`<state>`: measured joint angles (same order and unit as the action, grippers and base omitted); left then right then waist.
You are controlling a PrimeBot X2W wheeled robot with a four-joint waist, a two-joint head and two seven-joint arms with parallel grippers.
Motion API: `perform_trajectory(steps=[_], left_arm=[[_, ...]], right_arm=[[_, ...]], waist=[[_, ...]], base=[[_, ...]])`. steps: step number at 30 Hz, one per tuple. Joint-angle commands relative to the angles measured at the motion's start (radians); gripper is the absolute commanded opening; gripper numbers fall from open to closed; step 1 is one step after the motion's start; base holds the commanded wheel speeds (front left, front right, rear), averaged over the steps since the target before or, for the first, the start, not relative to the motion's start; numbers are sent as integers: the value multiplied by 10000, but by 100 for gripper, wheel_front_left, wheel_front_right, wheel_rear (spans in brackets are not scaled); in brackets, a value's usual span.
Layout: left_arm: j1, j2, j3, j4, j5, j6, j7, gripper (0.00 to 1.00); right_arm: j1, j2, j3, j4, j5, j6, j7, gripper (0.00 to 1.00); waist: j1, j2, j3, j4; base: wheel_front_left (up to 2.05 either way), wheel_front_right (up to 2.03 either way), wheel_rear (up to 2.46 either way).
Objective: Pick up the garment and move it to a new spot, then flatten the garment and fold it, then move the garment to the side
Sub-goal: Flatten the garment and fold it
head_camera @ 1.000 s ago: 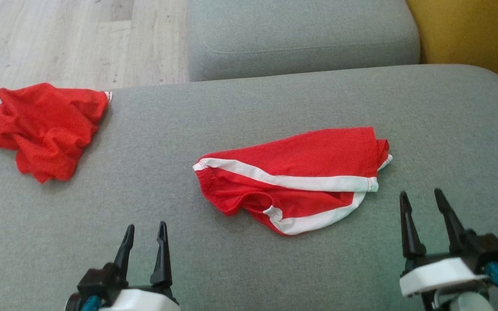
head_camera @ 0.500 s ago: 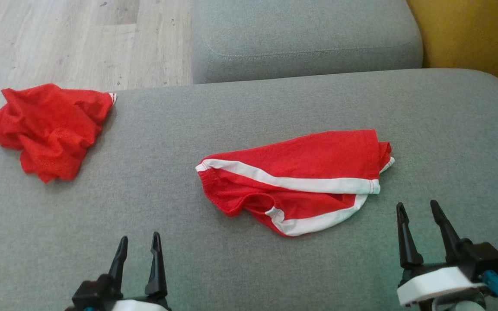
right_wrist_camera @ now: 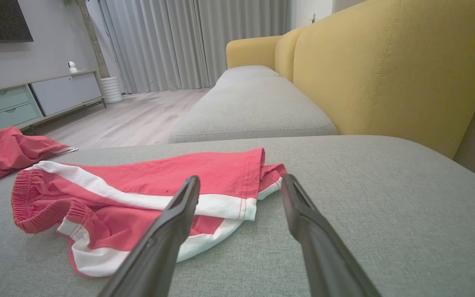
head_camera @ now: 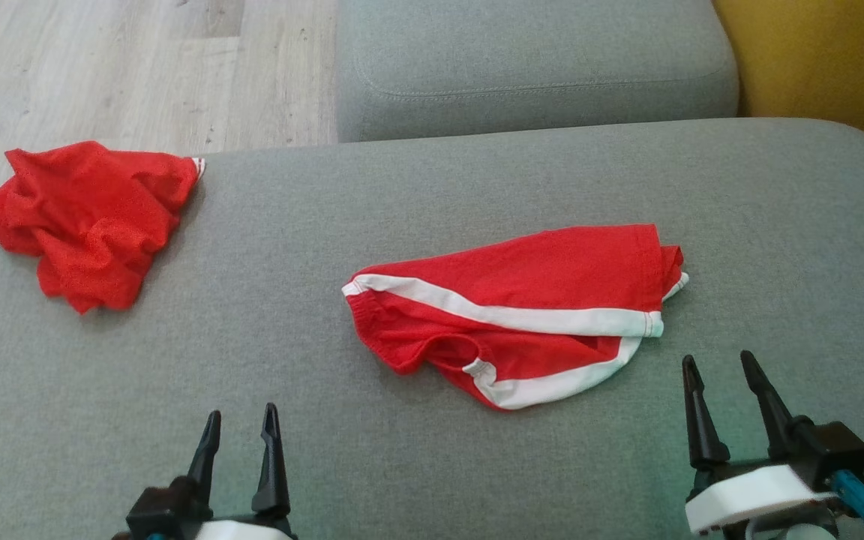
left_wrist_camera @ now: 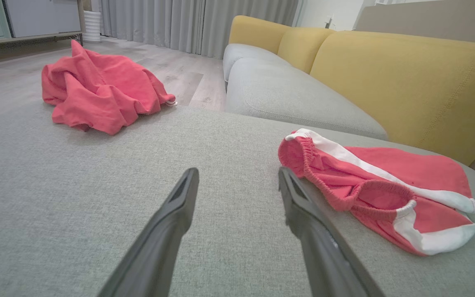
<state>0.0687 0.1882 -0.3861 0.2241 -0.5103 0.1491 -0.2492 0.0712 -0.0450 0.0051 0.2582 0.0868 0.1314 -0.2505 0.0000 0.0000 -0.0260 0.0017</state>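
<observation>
Garment: red shorts [head_camera: 522, 315] with white trim, lying in the middle of the seat and loosely doubled over, with the elastic waistband to the robot's left and the hem to its right.
Surface: grey sofa seat cushion [head_camera: 402, 195], with a second grey cushion [head_camera: 529, 60] beyond it and a yellow backrest [head_camera: 822, 60] at the far right.
Left hand [head_camera: 242, 411]: fingers spread with nothing between them, on the near side of the shorts' waistband end and clear of the cloth.
Right hand [head_camera: 717, 357]: fingers parted and empty, close to the shorts' right hem but not touching it.
Other cloth: crumpled red cloth [head_camera: 87, 217] at the cushion's far left corner, well apart from the shorts, with a sliver of white trim poking out.
Hard to make out: the shorts' right end tucks under the top flap. What kind of garment the crumpled piece is, I cannot tell, and the right wrist view cuts it off at the left edge. Both hands' bases run off the bottom of the head view.
</observation>
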Motion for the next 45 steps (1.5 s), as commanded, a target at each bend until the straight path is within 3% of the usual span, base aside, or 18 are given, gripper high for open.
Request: perform_trajectory(steps=[1,12,20,28,37,38,39,41,42,43,45], left_arm=[[-408,123,344,-284,77,45,-94,100],[-479,166,243,-408,100,132,-49,100],[-903,172,127,-770,276,191,-30,100],[-1352,-54,-142,-825,407,131,-26,100],[-1533,-249,-102,-612,411,59,-81,100],[-1544,-267,-80,-587,415,50,-87,100],[-1552,-285,-61,-567,421,41,-93,100],[-1562,-315,-28,-527,437,25,-101,100],[-1564,-327,-14,-506,445,14,-105,100],[-1564,-339,-3,-485,456,5,-107,100],[-1557,-360,14,-452,480,-16,-112,100]], right_arm=[[-457,-52,277,-281,44,-7,-50,100],[-559,-52,285,-285,-34,-7,-25,100],[-2116,-52,1538,-360,-638,-7,917,100],[-4200,-179,3046,1392,-730,-7,3142,100],[-5255,-876,4134,2984,163,-7,3832,100],[-5338,-923,4269,3072,259,-7,3827,85],[-5407,-948,4392,3144,373,-7,3815,53],[-5525,-990,4611,3270,584,-7,3781,27],[-5571,-1000,4737,3335,694,-7,3785,7],[-5608,-1000,4879,3390,818,-7,3797,0],[-5705,-1027,5101,3417,995,-7,3667,0]], waist=[[0,0,15,19],[0,0,234,280],[0,0,843,589],[0,0,1562,1432],[0,0,1968,2101],[0,0,1983,2123],[0,0,1993,2136],[0,0,1996,2144],[0,0,1984,2139],[0,0,1965,2127],[0,0,1912,2078]], base=[[0,0,0],[0,0,0],[0,0,0],[0,0,0],[0,0,0],[0,0,0],[0,0,0],[0,0,0],[0,0,0],[0,0,0],[0,0,0]])
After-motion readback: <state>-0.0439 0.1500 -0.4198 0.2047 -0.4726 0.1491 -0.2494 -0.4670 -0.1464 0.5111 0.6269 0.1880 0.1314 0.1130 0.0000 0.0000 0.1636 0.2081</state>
